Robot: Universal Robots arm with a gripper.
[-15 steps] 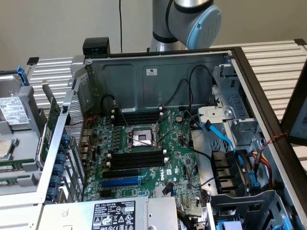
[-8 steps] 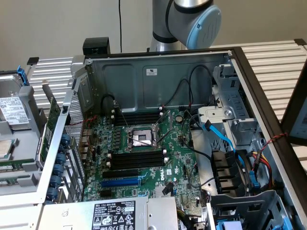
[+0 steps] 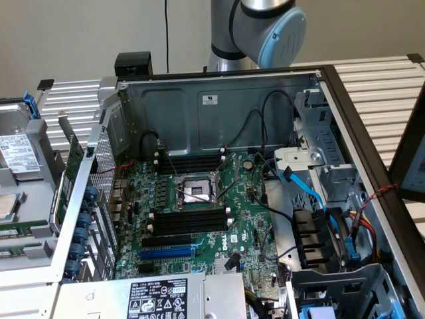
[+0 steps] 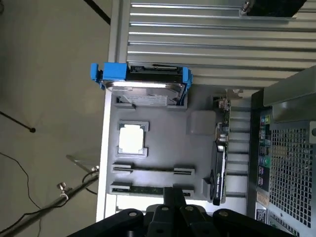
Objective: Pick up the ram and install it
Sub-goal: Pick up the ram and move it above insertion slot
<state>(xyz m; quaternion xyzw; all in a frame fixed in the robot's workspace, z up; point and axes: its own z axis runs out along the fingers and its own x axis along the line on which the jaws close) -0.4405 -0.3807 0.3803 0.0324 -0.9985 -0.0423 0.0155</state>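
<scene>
The ram (image 4: 143, 188) is a thin green stick lying in a long holder slot of the grey tray (image 4: 197, 106) beside the computer case. My gripper (image 4: 173, 196) hangs above the tray, its black fingers (image 4: 169, 193) pressed together and shut on nothing, over the ram's end. The silver and blue arm (image 3: 265, 26) rises behind the case and leaves the exterior view at the top.
The tray also carries a hard drive in a blue bracket (image 4: 143, 81), a processor chip (image 4: 132, 138), a second long slot (image 4: 150, 169) with a ram stick in it and an upright expansion card (image 4: 220, 148). The open case (image 3: 219, 100) shows the motherboard with black memory slots (image 3: 189, 219) and a blue cable (image 3: 312, 189).
</scene>
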